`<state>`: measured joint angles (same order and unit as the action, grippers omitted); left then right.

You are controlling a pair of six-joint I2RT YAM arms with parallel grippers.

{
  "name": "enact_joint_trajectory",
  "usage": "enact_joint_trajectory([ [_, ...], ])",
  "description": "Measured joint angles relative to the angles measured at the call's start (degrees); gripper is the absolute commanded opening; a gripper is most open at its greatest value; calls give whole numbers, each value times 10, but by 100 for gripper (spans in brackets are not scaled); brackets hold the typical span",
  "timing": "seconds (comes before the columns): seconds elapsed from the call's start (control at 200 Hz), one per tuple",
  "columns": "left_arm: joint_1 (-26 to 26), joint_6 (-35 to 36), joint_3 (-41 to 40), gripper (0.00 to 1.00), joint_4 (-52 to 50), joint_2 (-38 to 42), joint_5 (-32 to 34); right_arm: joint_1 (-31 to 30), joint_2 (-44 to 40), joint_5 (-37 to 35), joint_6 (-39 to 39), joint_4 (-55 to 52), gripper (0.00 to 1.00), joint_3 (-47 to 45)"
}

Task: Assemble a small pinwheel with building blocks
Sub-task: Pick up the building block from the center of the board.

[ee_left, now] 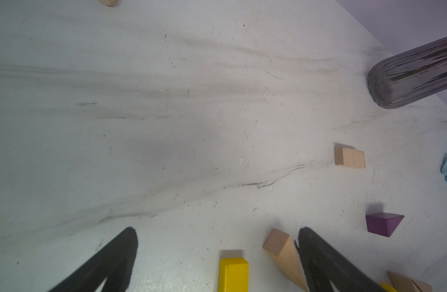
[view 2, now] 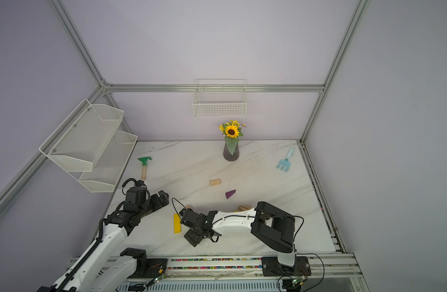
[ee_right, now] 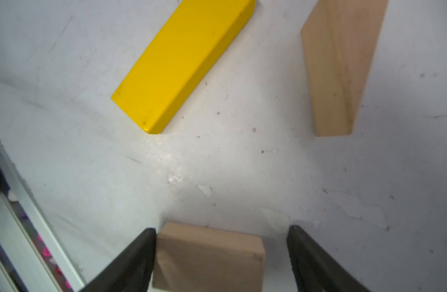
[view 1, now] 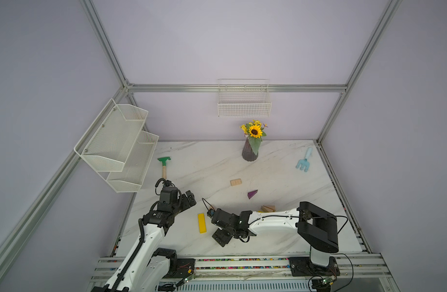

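Straddling a plain block (ee_right: 209, 257) (partly cut off), the right hand (ee_right: 222, 228) gapes.

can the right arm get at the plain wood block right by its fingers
Probably yes. The wood block lies between the open fingers of the right gripper, one finger against its side, the other apart. The yellow bar and the wedge lie farther off, clear of it.

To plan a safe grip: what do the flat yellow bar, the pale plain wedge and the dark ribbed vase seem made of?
Flat yellow bar: probably wood under glossy yellow paint; smooth sheen, small scuffs. Pale plain wedge: bare matt wood; grain lines show. Dark ribbed vase: smoky glass or plastic, I cannot tell which; it looks translucent, with streaks showing through.
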<state>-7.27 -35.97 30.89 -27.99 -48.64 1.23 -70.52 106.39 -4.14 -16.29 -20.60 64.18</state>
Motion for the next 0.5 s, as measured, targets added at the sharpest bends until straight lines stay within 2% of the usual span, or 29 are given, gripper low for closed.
enact_joint_trajectory([
  [0.165,0,0,0,100,0,-1,-1,-4,-1,1,-18,-7,77,0],
  [0.34,0,0,0,100,0,-2,-2,-14,-1,4,-37,-9,56,0],
  [0.5,0,0,0,100,0,-3,-4,-15,-4,1,-56,-13,52,-1],
])
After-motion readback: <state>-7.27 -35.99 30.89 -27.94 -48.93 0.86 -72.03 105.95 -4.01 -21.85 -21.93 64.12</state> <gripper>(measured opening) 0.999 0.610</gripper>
